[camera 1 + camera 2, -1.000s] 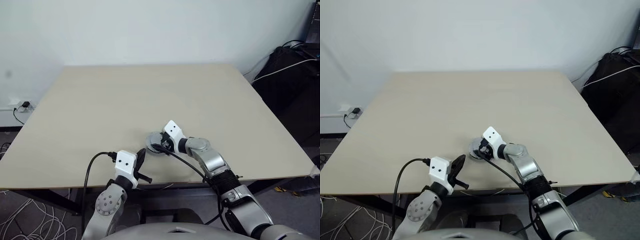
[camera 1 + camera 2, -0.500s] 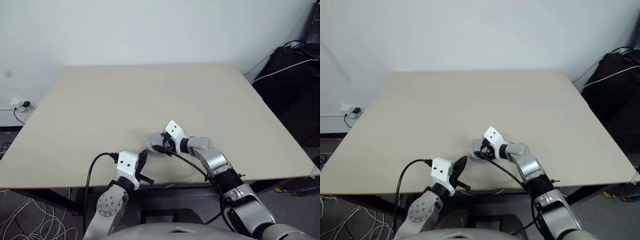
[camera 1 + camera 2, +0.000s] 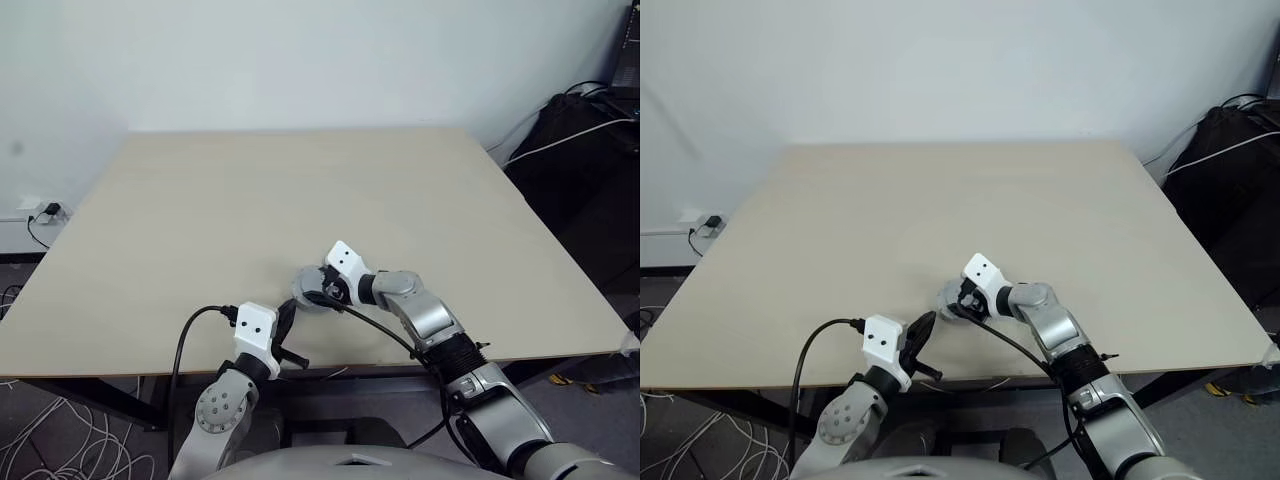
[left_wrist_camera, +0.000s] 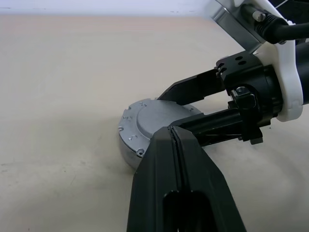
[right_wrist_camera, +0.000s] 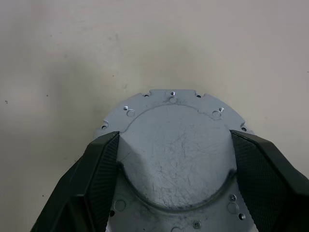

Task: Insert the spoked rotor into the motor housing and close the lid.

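Right claw (image 5: 169, 164) clamps wide around the lid (image 5: 176, 140); left claw (image 4: 175, 140) closed

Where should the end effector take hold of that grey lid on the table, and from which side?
Grip the lid across its raised round centre, one finger on each side of that hub's curved edge, coming down at a slant from the robot's side of the table. The lid lies flat with a thin flange, so the stepped hub probably offers the better purchase. The right end effector already straddles it that way.
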You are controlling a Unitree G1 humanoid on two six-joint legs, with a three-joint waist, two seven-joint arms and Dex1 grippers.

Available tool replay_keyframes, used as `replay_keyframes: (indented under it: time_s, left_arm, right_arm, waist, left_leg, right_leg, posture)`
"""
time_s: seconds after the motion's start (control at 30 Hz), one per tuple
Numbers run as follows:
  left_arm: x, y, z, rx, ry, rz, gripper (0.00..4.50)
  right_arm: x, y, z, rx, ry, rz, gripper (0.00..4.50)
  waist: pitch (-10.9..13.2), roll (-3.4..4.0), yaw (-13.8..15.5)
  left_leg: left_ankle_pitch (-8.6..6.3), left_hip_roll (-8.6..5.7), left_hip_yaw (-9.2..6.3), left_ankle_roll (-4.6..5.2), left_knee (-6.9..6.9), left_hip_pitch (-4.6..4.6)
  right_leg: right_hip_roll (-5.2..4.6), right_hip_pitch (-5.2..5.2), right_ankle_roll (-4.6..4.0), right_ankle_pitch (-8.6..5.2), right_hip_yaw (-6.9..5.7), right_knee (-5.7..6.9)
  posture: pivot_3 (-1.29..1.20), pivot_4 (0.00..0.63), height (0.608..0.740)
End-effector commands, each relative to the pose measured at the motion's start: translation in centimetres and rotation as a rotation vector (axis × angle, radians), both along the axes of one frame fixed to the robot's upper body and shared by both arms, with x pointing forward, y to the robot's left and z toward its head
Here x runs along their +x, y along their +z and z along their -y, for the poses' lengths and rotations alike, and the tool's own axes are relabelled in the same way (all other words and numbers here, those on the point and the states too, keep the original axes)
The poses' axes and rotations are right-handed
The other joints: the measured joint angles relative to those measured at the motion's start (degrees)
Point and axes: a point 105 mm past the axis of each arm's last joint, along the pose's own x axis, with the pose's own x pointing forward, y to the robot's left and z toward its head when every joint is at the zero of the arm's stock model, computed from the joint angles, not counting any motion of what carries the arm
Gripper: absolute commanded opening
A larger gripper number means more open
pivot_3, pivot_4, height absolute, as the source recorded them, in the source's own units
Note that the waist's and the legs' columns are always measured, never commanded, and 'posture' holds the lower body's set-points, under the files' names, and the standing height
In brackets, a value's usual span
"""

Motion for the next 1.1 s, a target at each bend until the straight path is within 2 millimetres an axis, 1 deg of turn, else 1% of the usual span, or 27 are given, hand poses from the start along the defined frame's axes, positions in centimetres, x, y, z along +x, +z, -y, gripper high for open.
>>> replay_keyframes:
  time_s: [0.03,0.27,0.53,0.73,0.97,1.1]
  left_arm:
    - [0.2,1.1,0.5,-0.027,-0.009,0.037,0.0]
    - [0.2,1.1,0.5,-0.031,-0.011,0.034,0.0]
    - [0.1,1.0,0.5,-0.033,-0.012,0.032,0.0]
    - [0.1,1.0,0.5,-0.033,-0.015,0.03,0.0]
    - [0.1,0.9,0.5,-0.031,-0.021,0.027,0.0]
    - [0.1,0.9,0.5,-0.03,-0.024,0.026,0.0]
  right_arm:
    - [0.2,-0.4,0.4,-0.052,-0.02,-0.012,3.2]
    - [-0.2,-1.5,0.8,-0.11,-0.05,-0.078,3.2]
    - [0.0,-1.6,1.2,-0.097,-0.084,-0.087,3.2]
    - [-0.1,-2.1,1.7,-0.125,-0.073,-0.038,3.2]
    - [-0.3,-2.6,2.2,-0.131,-0.126,-0.079,3.2]
    - [-0.5,-2.7,2.1,-0.125,-0.128,-0.099,3.2]
  waist:
    - [0.0,0.01,0.0]
    - [-0.2,0.17,0.0]
    - [-0.3,0.25,0.0]
    - [-0.3,0.29,0.0]
    - [-0.3,0.32,0.0]
    - [-0.4,0.33,0.1]
  left_leg:
    - [0.0,0.0,0.0,0.0,0.0,0.0]
    - [0.0,0.0,-0.02,0.0,0.01,0.07]
    - [0.0,0.0,-0.03,0.0,0.01,0.07]
    - [0.0,0.0,-0.05,0.0,0.01,0.07]
    - [0.0,0.0,-0.08,0.0,0.01,0.08]
    - [-0.01,0.0,-0.08,-0.01,0.01,0.08]
  right_leg:
    - [0.0,0.0,0.0,0.0,0.0,0.0]
    - [-0.02,0.09,0.03,0.01,-0.01,0.01]
    - [-0.04,0.1,0.04,0.01,-0.04,0.0]
    - [-0.04,0.11,0.05,0.01,-0.05,0.0]
    - [-0.06,0.15,0.1,0.0,-0.08,0.0]
    - [-0.1,0.18,0.35,-0.14,-0.09,0.0]
  posture:
    - [0.0,0.0,0.74]
    - [0.0,0.0,0.74]
    - [0.0,0.0,0.74]
    - [0.0,0.0,0.74]
    - [0.0,0.0,0.74]
    - [0.0,0.0,0.74]
